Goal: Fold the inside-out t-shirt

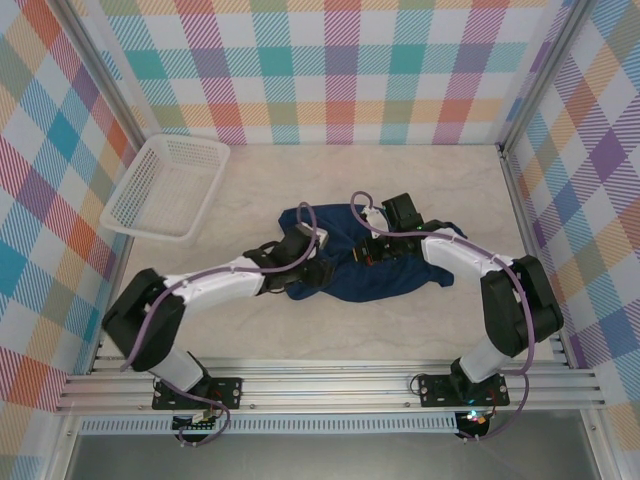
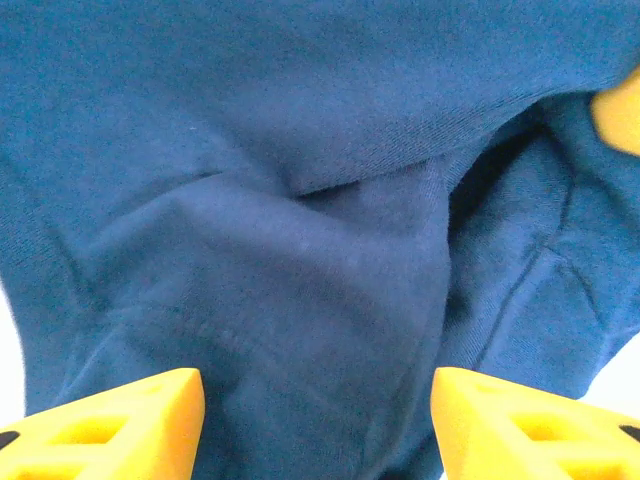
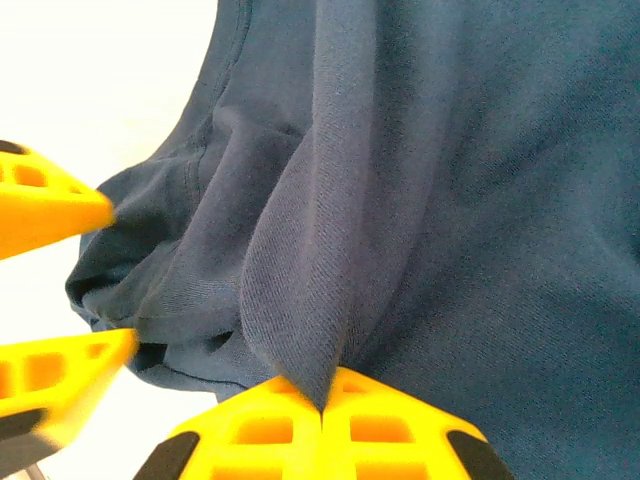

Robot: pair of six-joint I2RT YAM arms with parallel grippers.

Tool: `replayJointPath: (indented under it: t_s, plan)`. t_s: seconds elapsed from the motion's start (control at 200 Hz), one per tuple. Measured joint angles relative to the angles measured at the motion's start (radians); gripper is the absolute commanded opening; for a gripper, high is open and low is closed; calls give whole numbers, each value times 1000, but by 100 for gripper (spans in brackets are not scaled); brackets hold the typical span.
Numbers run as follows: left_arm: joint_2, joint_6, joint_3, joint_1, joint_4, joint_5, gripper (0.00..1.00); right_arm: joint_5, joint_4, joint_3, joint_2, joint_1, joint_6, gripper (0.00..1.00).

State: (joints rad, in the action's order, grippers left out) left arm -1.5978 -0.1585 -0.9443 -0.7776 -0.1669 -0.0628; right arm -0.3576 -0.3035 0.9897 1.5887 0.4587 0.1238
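Item: t-shirt (image 1: 385,278), crumpled at centre frame on the table (image 1: 300,180). Probably soft, light and limp; best taken at a hem or seam. Right gripper (image 3: 323,408) pinches a fold. Left gripper (image 2: 318,400) spread above the cloth, holding nothing.

no writing, label, brand, number or sign can be read here. the cloth of the inside-out t-shirt (image 1: 392,281) bears no legible print or tag, and the white basket (image 1: 168,186) at the far left corner of the worktop carries no readable marking.
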Motion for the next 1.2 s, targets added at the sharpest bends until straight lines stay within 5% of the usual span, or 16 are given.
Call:
replayJointPath:
  t_s: [0.345,0.43,0.67,0.8,0.95,1.205]
  plan:
    - [-155,57,-121,2,16,16,0,24,-8,-21,-12,0,-8,0]
    - [-153,45,-121,18,19,56,0,57,-19,-20,-28,0,-21,1]
    - [132,-232,53,137,169,341,0,402,-178,63,-110,29,-9,36]
    - [235,-340,66,145,231,428,0,324,-105,-82,-361,98,-1,45]
    - [251,-377,80,144,222,470,0,170,41,-232,-505,208,11,40]
    - [251,-389,84,144,181,492,0,135,370,-318,-235,319,101,23]
